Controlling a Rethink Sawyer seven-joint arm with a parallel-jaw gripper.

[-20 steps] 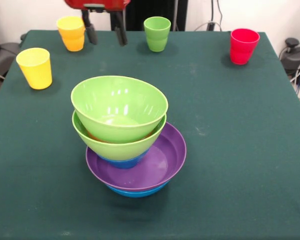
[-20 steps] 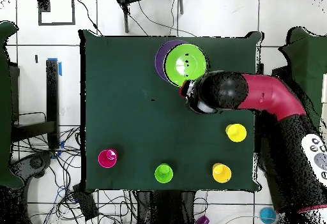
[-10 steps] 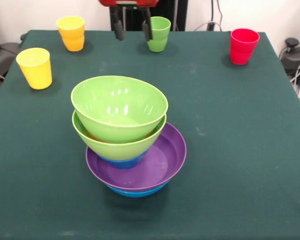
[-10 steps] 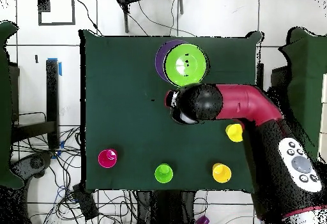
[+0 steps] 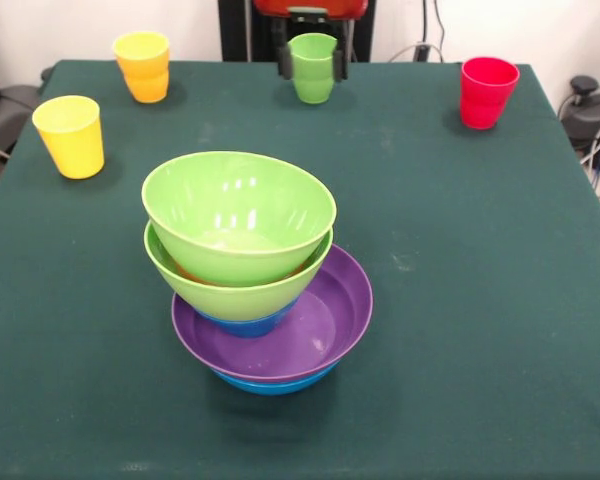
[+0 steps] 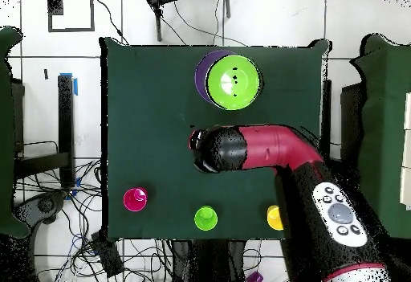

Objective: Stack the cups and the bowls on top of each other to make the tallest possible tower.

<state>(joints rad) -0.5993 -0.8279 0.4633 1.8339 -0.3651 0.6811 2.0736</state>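
No writing, brand or label legible on any cup, bowl or on my arm [image 6: 265,146].

Front view: my tool [image 5: 311,62] hangs high over the counter's [image 5: 500,300] middle, short of the light green cup [image 5: 313,68], which only appears between the fingers. Spread wide enough to straddle it; the pads do not touch the cup wall. Cup upright, apparently on the cloth.

Orange-yellow cup [image 5: 144,66] near the far left corner, yellow cup [image 5: 70,136] by the left edge, red cup [image 5: 486,92] near the far right corner. All upright, well apart.

The tower [image 5: 255,270] stands toward the near side, about midway between left and right edges: large blue bowl [image 5: 272,384] lowest, purple bowl [image 5: 320,330] in it, small blue bowl [image 5: 245,323] next, two light green bowls [image 5: 238,215] uppermost. A sliver of orange shows between the green pair. Upper bowls sit off-centre, toward the left.

Overhead view: my arm covers the yellow cup completely and part of the orange-yellow one; tool fingers hidden under the wrist. Only the top green bowl and a purple crescent show of the tower; the lower layers read only from the front.
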